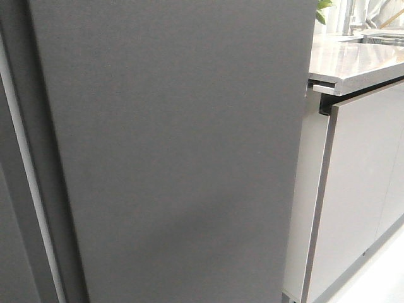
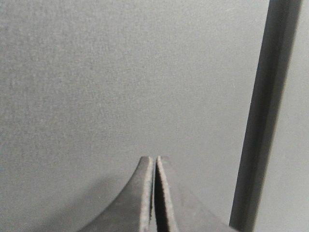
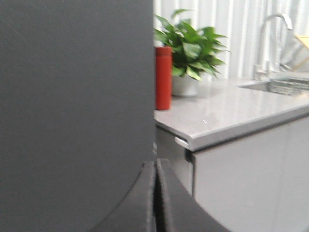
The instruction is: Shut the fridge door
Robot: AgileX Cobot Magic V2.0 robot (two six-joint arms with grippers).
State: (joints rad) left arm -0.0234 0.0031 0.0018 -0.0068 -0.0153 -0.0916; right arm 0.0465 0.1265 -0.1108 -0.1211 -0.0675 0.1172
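Observation:
The fridge door (image 1: 177,151) is a tall matte dark grey slab that fills most of the front view, with a white rim strip (image 1: 28,183) along its left side. No gripper shows in the front view. In the left wrist view my left gripper (image 2: 155,159) is shut and empty, its tips close to the door's grey face (image 2: 120,82), with a dark vertical groove (image 2: 263,116) beside it. In the right wrist view my right gripper (image 3: 155,162) is shut and empty, near the door's right edge (image 3: 77,106).
A pale grey counter (image 1: 353,63) and glossy cabinet fronts (image 1: 353,189) stand right of the door. On the counter are a red bottle (image 3: 163,77), a potted plant (image 3: 190,48) and a sink with a tap (image 3: 273,34).

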